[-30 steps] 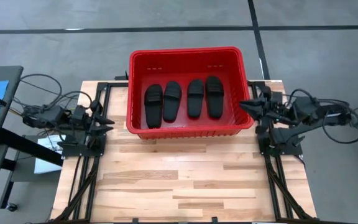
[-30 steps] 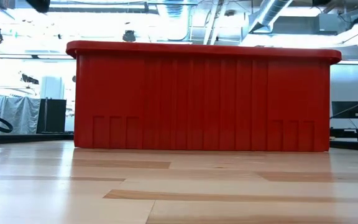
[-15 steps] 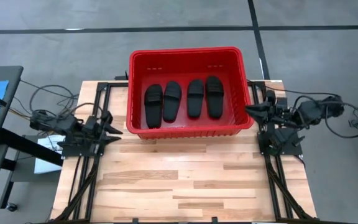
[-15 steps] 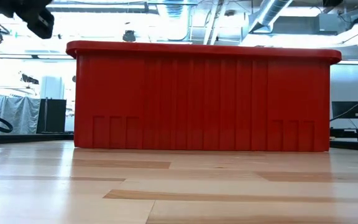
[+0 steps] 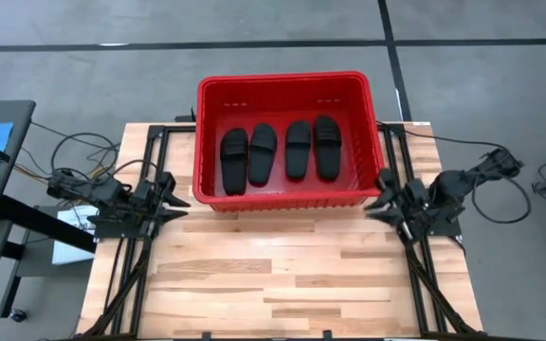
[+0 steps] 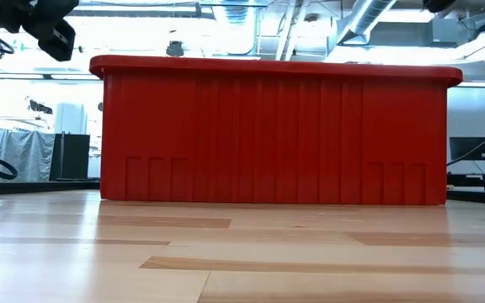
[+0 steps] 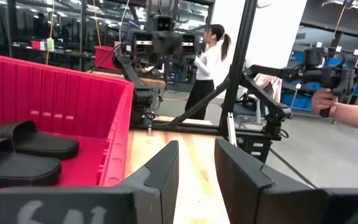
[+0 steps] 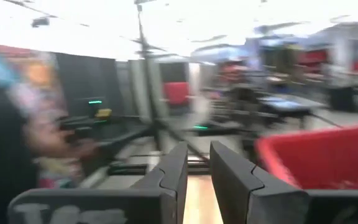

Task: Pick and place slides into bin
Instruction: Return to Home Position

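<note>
right tool (image 5: pixel 377 193) moved frontward | slides (image 5: pixel 263 152) parallel, front-to-back, in bin (image 5: pixel 282 78)

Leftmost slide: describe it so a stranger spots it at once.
Find the red bin on the table. Four black slides lie in a row inside. This one ends the row toward the left arm and reaches nearest the front wall.

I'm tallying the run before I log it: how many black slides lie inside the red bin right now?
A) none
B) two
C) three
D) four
D: the high view shows four slides lying side by side on the floor of the bin.
</note>
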### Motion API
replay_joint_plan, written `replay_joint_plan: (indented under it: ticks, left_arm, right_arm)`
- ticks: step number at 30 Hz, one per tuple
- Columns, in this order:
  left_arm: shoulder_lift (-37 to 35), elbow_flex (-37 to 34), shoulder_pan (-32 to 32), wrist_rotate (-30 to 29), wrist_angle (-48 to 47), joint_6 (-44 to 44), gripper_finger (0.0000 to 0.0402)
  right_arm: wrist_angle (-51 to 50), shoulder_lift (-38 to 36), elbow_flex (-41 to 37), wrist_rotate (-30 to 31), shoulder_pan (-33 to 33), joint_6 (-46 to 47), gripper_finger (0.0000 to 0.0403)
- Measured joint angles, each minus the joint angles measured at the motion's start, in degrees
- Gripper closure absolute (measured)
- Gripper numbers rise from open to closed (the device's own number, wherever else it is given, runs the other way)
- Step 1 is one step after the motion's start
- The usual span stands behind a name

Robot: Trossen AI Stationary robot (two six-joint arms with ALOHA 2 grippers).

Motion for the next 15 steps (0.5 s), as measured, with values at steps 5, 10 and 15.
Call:
replay_joint_plan:
  ticks: [5,10,15]
  left_arm:
    - [0.0,0.0,0.0,4.51,-0.27,1.71,0.0308]
    - [0.0,0.0,-0.02,10.61,-0.31,2.44,0.0308]
    - [0.0,0.0,-0.02,11.96,-2.19,1.42,0.0308]
  right_arm:
    - [8.13,0.0,-5.92,-1.64,0.6,-0.39,0.0342]
    - [18.4,0.04,-12.46,-0.83,0.84,-0.45,0.0342]
    - [22.32,0.04,-17.06,-2.01,3.04,1.85,0.0342]
